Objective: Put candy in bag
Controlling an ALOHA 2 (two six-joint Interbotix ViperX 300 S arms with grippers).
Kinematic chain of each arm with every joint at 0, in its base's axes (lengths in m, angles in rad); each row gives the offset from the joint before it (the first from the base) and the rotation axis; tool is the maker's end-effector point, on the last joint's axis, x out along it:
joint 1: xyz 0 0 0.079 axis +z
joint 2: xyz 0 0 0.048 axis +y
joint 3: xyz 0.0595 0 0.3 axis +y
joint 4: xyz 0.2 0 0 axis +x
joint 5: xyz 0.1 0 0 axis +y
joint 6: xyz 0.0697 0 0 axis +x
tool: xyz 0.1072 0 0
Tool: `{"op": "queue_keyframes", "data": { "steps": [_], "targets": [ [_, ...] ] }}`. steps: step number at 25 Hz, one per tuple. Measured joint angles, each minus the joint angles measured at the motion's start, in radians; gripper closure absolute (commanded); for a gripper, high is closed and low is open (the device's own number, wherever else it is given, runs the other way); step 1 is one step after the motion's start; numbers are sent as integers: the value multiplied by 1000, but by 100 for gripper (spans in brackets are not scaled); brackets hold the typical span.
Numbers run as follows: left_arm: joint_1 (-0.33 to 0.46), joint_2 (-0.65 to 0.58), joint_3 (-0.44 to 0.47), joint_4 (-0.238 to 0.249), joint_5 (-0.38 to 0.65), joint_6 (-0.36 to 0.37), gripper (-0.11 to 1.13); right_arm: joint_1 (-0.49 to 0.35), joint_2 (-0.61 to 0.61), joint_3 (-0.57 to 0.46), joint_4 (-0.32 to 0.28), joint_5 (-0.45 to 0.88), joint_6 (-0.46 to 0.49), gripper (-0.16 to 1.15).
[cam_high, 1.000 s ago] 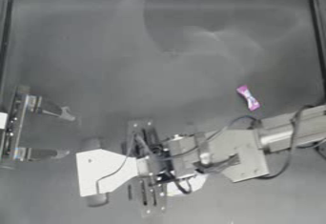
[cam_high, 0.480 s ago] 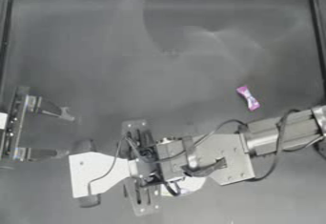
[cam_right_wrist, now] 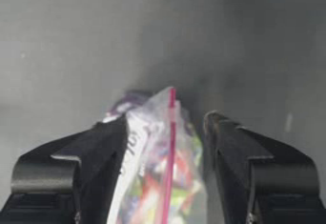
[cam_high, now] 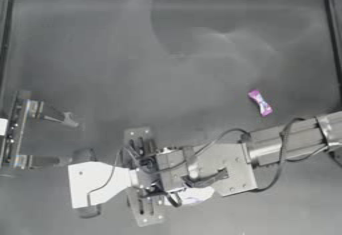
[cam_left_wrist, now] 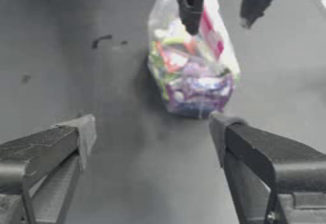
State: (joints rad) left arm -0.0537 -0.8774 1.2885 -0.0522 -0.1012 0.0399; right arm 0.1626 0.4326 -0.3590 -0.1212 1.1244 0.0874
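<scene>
Two arms in play, only the right one working. Versus half a second back, the right hand [cam_high: 175, 191] with the bag [cam_left_wrist: 191, 70] sits at about the same low-centre spot on the bench [cam_high: 167, 54]; a second ago it was a touch further right. Candy [cam_high: 260, 102] has not moved: lying on the bench right of centre, well apart from the bag, just beyond the right arm.

Right hand reaches across from the right side, jaws straddling the bag with the pink strip [cam_right_wrist: 170, 137] standing between them; one jaw is against the plastic, the other shows a thin gap, so I cannot tell whether it is actually clamped.

Left hand [cam_left_wrist: 153, 137] is parked at the left edge of the bench, jaws wide apart, nothing in them, pointing toward the bag.

Bag contents: mixed colourful sweets, bunched toward the closed end — purple, red, yellow wrappers visible through the clear plastic. No readable writing on anything.
</scene>
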Motion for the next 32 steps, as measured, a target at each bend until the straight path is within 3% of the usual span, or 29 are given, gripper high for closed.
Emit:
{"op": "queue_keyframes", "data": {
  "steps": [32],
  "targets": [
    [2, -2, 14, 0, -6, 2, 1, 2, 58, -58, -3, 35, -8, 15]
  ]
}}
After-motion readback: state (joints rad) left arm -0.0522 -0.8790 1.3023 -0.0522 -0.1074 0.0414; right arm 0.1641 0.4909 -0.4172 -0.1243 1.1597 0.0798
